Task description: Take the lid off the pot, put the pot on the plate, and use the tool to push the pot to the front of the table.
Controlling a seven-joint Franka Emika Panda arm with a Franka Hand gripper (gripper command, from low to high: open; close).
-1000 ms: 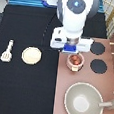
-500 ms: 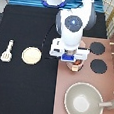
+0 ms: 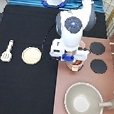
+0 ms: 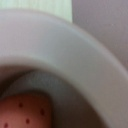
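Hovering over the pot [image 3: 76,65], the end effector [image 3: 73,58]; grip state unclear; tool [image 3: 8,50] handle toward top.

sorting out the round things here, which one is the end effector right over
The pot on the stove panel, right under the end effector. The plate lies apart on the black table, the grey sink toward the exterior view's bottom.

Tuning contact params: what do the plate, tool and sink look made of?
Plate: cream, matte, likely plastic. Tool: cream-white, same flat look, probably plastic. Sink: grey-beige, dull, no glint; plastic or coated, unclear. End effector sits low over the pot on the stove.
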